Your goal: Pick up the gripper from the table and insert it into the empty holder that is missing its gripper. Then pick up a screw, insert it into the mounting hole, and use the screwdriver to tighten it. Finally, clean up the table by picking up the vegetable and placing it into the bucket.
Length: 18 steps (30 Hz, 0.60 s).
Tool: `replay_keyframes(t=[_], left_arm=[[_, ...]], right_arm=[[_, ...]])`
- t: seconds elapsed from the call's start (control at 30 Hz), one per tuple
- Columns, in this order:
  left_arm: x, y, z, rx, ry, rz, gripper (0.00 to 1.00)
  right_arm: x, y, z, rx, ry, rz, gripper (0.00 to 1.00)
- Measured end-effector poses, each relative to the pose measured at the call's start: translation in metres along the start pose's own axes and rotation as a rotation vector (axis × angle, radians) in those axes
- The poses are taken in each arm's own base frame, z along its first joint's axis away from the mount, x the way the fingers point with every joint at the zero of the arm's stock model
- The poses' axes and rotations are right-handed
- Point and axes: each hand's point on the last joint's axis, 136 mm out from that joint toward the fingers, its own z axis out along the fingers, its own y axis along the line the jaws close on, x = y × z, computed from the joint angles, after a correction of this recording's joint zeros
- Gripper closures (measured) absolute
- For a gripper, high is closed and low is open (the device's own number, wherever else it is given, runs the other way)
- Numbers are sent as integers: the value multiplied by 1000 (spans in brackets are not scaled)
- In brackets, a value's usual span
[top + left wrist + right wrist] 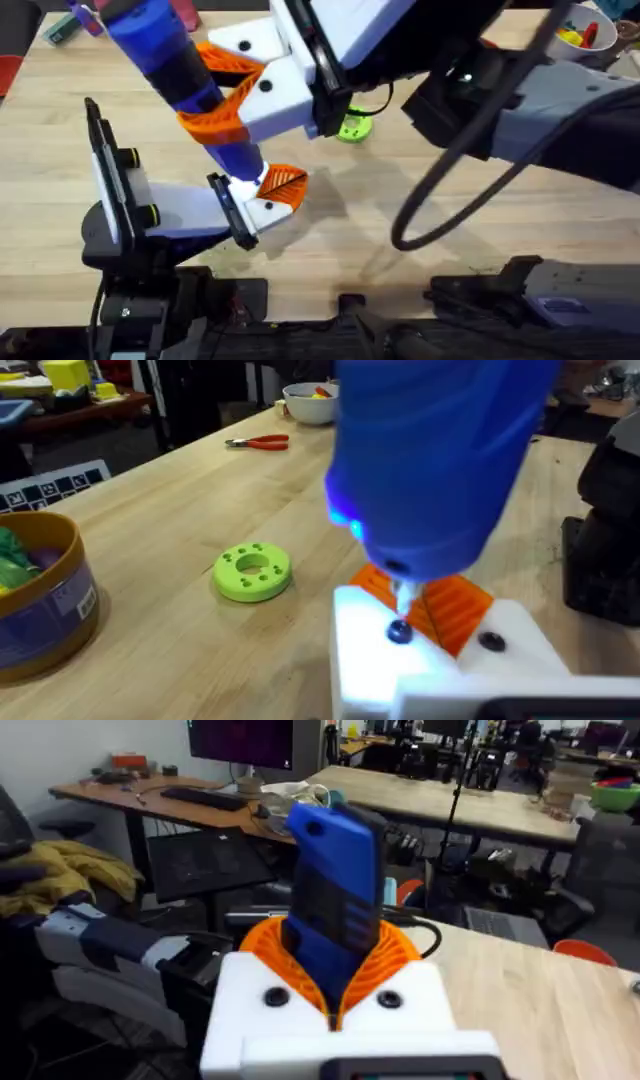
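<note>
My right gripper [205, 95] [335, 970] reaches across the table and is shut on the blue screwdriver [165, 50] [335, 870], which tilts tip-down. The screwdriver [440, 450] has its bit on a dark screw [399, 632] in the white holder [370, 660] [262, 210]. The orange ridged gripper [285, 183] [455, 600] sits in that holder, on the tip of a black jaw bar at the lower left by my left arm. The blue bucket [40, 610] stands left of the holder with something green [10, 555] inside. I cannot tell whether that is the vegetable.
A light green disc [352, 127] [252, 571] lies on the wood just beyond the holder. Red-handled pliers [260, 442] and a white bowl [308, 402] are farther back. A black cable [440, 190] loops over the table's right half.
</note>
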Motion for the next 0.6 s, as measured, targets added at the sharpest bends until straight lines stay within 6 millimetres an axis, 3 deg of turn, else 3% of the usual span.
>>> replay_keyframes(t=[0.6], left_arm=[[0, 0, 0, 0, 0, 0, 992]], right_arm=[[9, 0, 1, -22, 9, 18, 977]])
